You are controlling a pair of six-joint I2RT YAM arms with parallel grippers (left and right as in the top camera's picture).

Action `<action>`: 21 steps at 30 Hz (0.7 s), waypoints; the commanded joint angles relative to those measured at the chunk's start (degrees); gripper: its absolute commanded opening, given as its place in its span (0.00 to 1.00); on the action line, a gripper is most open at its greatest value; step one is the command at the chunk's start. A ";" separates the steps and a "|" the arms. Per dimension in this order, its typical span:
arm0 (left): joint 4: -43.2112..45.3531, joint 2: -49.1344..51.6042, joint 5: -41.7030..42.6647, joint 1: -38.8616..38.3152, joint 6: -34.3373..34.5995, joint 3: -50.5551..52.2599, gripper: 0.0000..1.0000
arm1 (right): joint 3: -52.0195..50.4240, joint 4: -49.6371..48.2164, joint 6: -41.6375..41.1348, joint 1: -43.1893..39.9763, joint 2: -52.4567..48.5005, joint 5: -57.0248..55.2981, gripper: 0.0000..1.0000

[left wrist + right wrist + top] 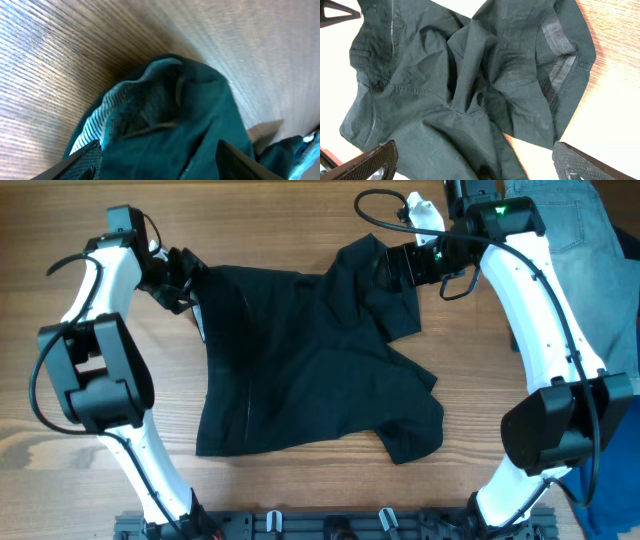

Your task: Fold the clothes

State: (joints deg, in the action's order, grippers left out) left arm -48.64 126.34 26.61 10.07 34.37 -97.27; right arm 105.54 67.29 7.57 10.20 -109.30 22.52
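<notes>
From above: shows the clothes (300, 360) lying rumpled on the bench (290, 215), left fingers (188, 283) at the far left corner, right fingers (392, 268) over the far right part. From the left wrist: shows fingers spread, the clothes bunched between them, not pinched. From the right wrist: shows fingers spread wide above the clothes. Could grab only one layer and drag the fold crooked.

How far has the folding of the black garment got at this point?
Done: very little. The black garment lies spread but rumpled on the table, its right side bunched over itself, with no neat fold. In hand: the left fingers stand apart around its far-left corner, and the right fingers hang open above its far-right part; neither visibly grips. Left: smoothing it and every fold.
</notes>
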 commanded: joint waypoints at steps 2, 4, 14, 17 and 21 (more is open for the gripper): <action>0.20 3.91 -0.72 -0.48 -0.48 -0.11 0.72 | 1.29 0.04 -0.22 0.13 0.33 1.57 1.00; 1.01 4.44 -0.68 -0.98 -0.50 -0.11 0.63 | 1.29 0.07 -0.24 0.13 0.33 1.57 1.00; 15.80 4.48 3.19 -5.77 3.04 -0.13 0.04 | 1.29 0.90 -0.24 0.13 0.33 1.53 1.00; 22.77 4.44 4.48 -6.38 5.01 -1.05 0.04 | 1.29 0.94 -0.24 0.13 0.33 1.53 1.00; 28.28 4.44 4.31 -6.43 9.46 -2.78 0.04 | 1.29 0.92 -0.50 0.13 0.33 1.53 1.00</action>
State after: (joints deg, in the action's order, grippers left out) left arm -23.51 129.88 29.58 3.46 38.94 -97.62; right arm 105.54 68.18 7.57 10.20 -109.30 22.74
